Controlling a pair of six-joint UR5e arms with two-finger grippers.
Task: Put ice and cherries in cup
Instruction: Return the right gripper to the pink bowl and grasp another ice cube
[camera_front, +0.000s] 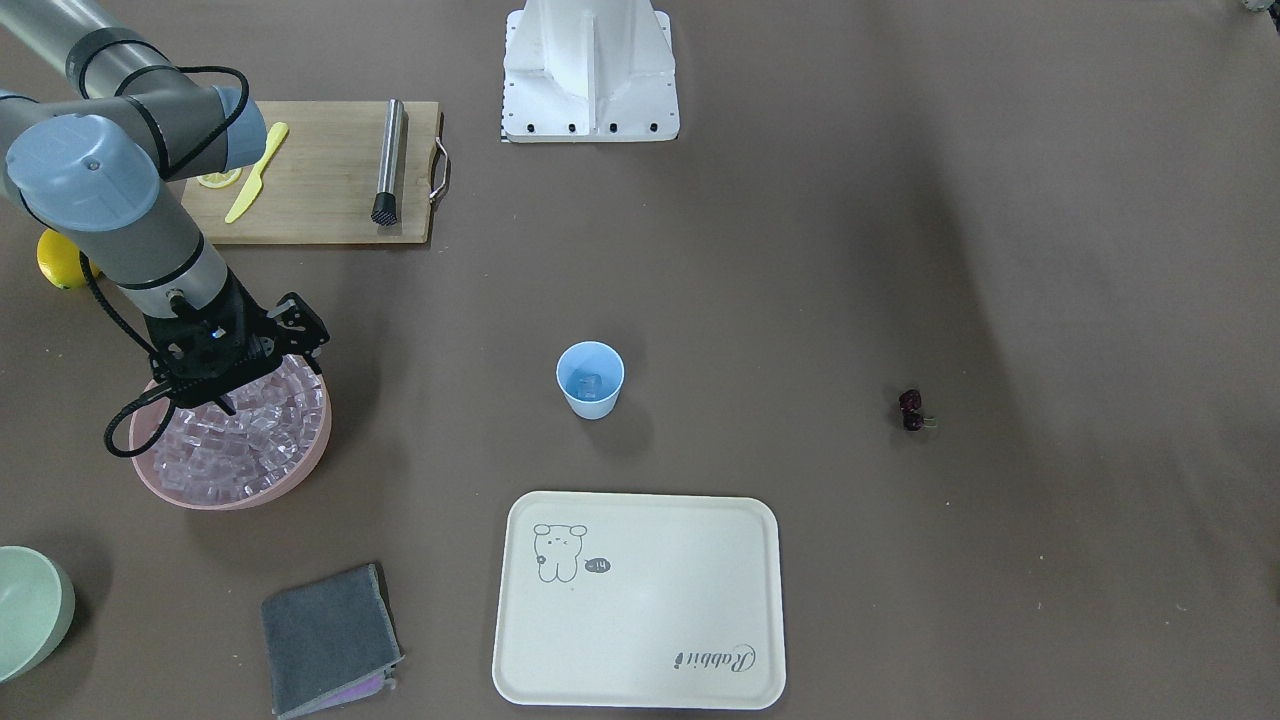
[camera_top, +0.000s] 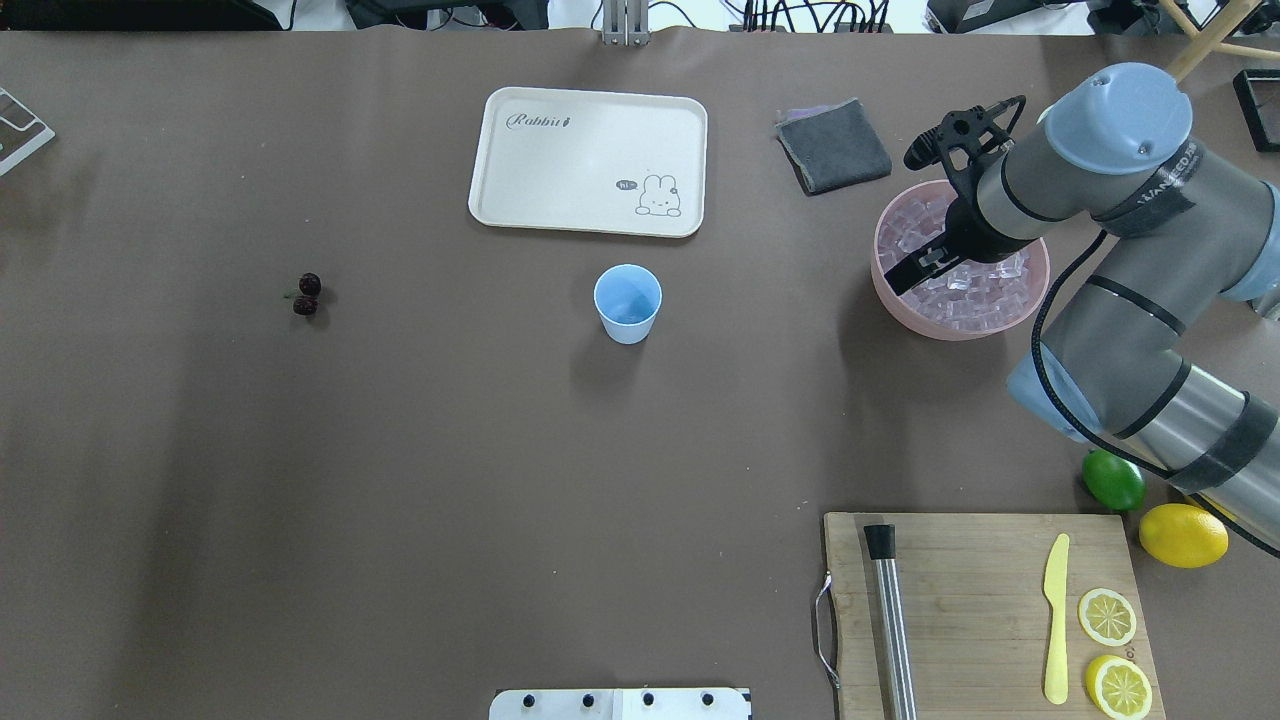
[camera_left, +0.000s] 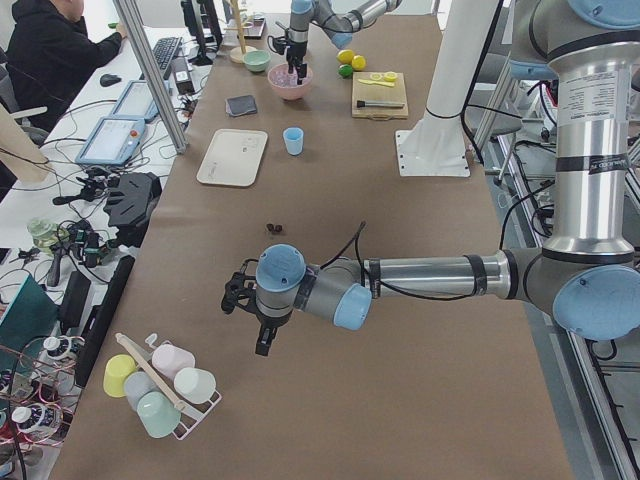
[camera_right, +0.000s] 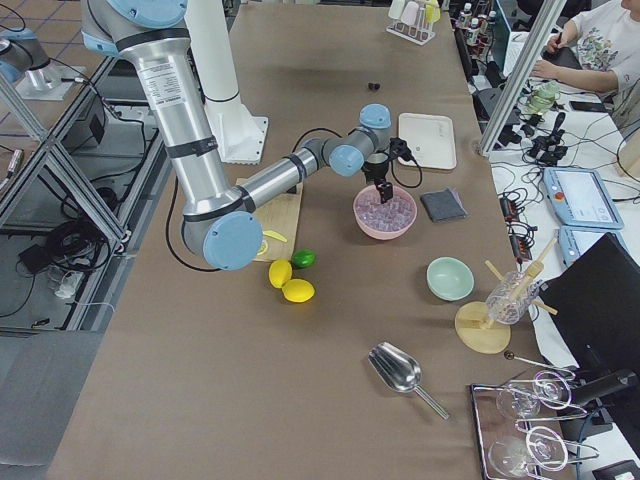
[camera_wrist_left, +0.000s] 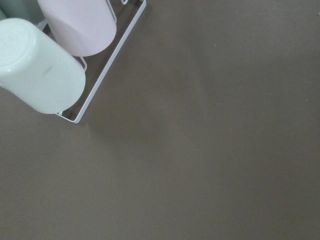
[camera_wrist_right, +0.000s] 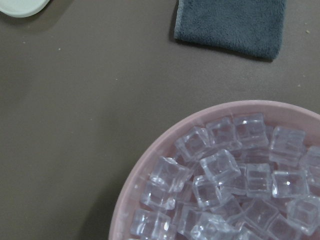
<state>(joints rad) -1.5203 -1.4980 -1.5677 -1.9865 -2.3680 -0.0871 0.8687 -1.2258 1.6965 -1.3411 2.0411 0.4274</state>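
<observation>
Near the robot's base, right side: cutting board.

Mid-table, centre: cup stands upright with one ice cube inside. Level with it, well apart toward the robot's left: cherries, lying on the bare table.

Slightly farther, right side: right gripper points tips-down into the pink bowl, which is heaped with ice. Its fingers are wide open; I cannot tell whether it touches the ice.

Beyond the cup: tray.

Far left table end: left gripper hangs near a cup rack. Whether its fingers are apart or together, I cannot tell.
</observation>
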